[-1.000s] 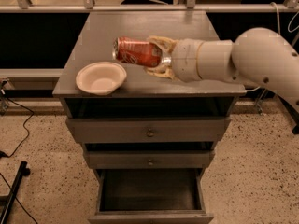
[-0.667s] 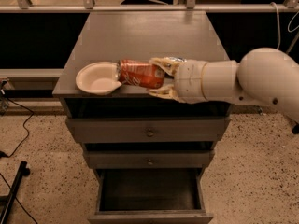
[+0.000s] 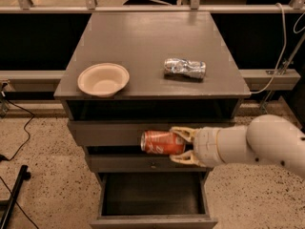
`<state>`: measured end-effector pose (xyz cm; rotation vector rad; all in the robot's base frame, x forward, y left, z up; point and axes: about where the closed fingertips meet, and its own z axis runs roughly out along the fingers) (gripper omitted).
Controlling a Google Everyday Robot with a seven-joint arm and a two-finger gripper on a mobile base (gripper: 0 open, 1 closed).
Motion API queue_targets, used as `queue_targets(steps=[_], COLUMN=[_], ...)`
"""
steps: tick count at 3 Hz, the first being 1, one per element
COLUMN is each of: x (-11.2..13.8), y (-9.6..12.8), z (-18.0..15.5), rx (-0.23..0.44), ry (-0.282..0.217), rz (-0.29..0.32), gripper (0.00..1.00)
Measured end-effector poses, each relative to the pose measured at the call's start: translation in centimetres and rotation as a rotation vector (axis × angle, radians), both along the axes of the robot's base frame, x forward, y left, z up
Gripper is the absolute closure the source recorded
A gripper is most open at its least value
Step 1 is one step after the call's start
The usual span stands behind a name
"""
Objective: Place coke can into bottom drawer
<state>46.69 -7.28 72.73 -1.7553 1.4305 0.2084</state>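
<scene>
The coke can (image 3: 161, 142), red with white lettering, lies on its side in my gripper (image 3: 181, 146), which is shut on its right end. The can hangs in the air in front of the two upper drawer fronts, above the bottom drawer (image 3: 152, 198). That drawer is pulled open, and its dark interior looks empty. My white arm (image 3: 257, 143) reaches in from the right.
On the grey cabinet top (image 3: 143, 37) sit a cream bowl (image 3: 103, 79) at the front left and a silver dented can (image 3: 185, 68) lying on its side at the right. Cables run over the speckled floor (image 3: 38, 175) at the left.
My gripper has carried the coke can down from the cabinet top to in front of the drawers. The silver can, hidden before by my arm, now shows.
</scene>
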Motion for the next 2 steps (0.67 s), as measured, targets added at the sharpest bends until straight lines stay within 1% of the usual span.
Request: queue_targets(steps=[1,2], x=[-2.92,-2.92], y=[-1.37,-1.36], z=[-10.37,-10.36], rx=[-0.032,-0.032], ry=[0.101,0.101], rz=[-0.016,-0.016], gripper=[1.0,1.0])
